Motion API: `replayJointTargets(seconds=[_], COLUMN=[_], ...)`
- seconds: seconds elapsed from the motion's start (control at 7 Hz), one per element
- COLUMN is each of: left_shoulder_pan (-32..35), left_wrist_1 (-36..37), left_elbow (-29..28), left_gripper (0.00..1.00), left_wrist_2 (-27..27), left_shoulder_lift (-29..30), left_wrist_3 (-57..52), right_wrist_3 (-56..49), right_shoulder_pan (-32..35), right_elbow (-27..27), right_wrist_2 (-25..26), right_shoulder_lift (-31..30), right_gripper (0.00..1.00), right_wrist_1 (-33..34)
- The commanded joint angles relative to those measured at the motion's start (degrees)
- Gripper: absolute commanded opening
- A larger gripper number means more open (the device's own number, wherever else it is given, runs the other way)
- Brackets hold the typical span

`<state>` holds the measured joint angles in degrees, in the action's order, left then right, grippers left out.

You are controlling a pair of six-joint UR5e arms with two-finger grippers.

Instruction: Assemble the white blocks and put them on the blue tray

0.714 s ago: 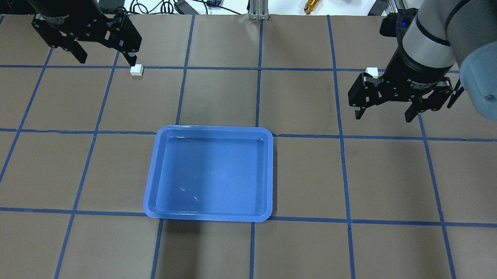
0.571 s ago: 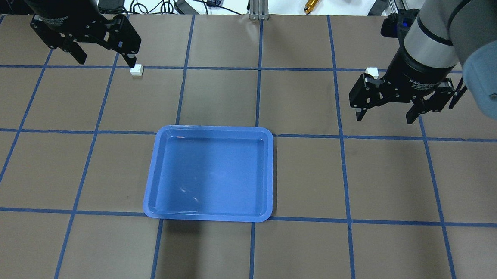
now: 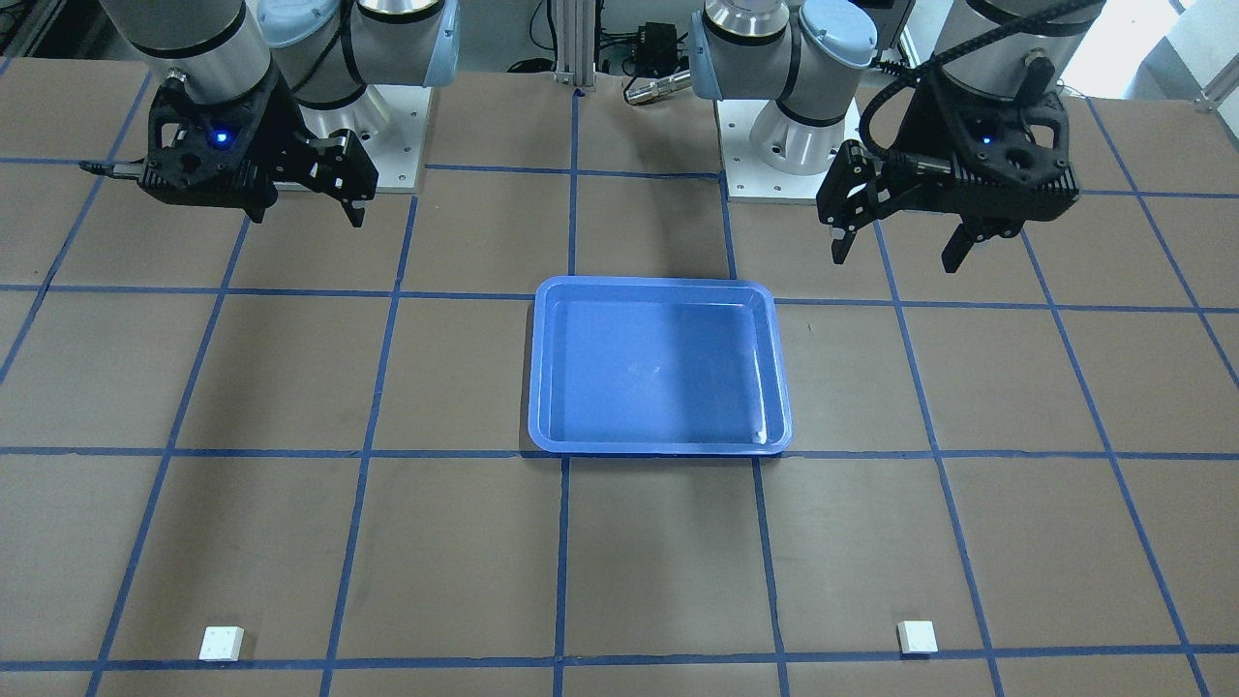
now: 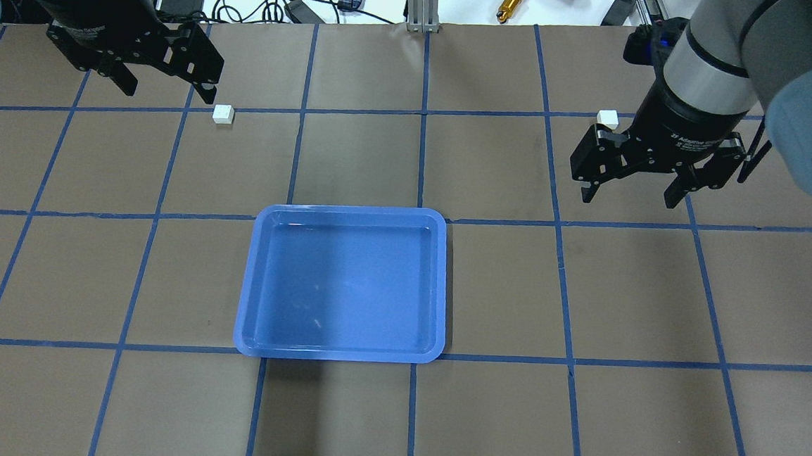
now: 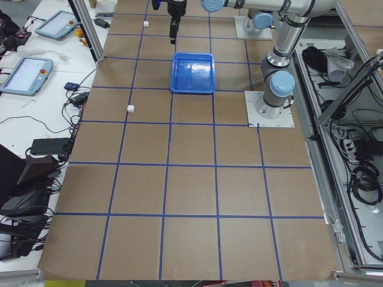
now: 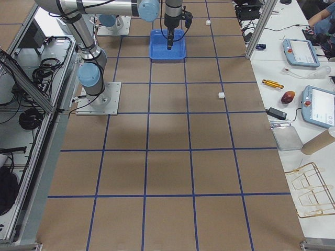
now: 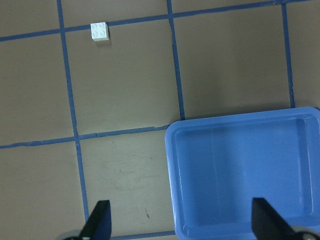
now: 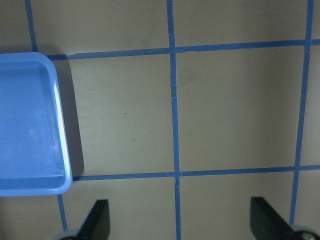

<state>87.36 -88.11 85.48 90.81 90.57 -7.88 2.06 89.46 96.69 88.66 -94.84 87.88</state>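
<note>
Left tool (image 4: 167, 92) and right tool (image 4: 627, 198) both spread (the right's label (image 4: 693, 138) reads "Adaptive").

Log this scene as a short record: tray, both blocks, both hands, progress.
tray: blue tray, mid-table, empty
left block: white left block, lying on the table on the left arm's side, not held
right block: white right block, on the right arm's side, not held
left hand: left hand open, empty, raised
right hand: right hand open, empty, raised
progress: blocks far apart, not yet joined, none in the tray
</note>
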Motion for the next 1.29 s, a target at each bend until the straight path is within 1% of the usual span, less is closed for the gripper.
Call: replayJointTargets(seconds=[0.0,0.14,0.43,0.57,0.71,0.86,1.0,1.14], left_shoulder_pan=[-0.17,-0.09,-0.09,0.0,0.0,-0.17,-0.26,-0.26], left_wrist_1=[-1.44,-1.62,-1.71,-1.63,-1.71,-2.67,-2.59,-1.98], left_elbow=[-1.53,-2.24,-2.34,-2.42,-2.25,-2.34,-2.34,-2.86], left_gripper=[1.0,1.0,1.0,1.0,1.0,1.0,1.0,1.0], left_wrist_2=[-0.28,-0.29,-0.29,-0.37,-0.2,-0.29,-0.72,-0.81], left_shoulder_lift=[1.18,1.71,1.97,1.98,2.06,1.98,3.02,6.51], left_wrist_3=[2.33,4.09,4.11,4.02,4.1,3.32,3.05,3.14], right_wrist_3=[-0.04,-0.04,-1.09,-8.49,-17.35,-25.62,-37.8,-46.88], right_shoulder_pan=[0.01,-0.08,-0.87,-2.52,-6.63,-11.11,-14.46,-16.84], right_elbow=[-0.19,-0.19,-0.28,-0.37,-0.54,-0.37,-0.71,-2.63], right_wrist_2=[-0.15,-0.06,-0.41,-0.5,-0.59,-4.07,-6.8,-6.92], right_shoulder_lift=[-0.08,0.1,0.36,0.88,1.93,3.16,6.92,10.17], right_gripper=[1.0,1.0,1.0,1.0,1.0,1.0,1.0,1.0], right_wrist_1=[0.01,0.09,0.44,0.79,1.32,3.94,7.7,10.44])
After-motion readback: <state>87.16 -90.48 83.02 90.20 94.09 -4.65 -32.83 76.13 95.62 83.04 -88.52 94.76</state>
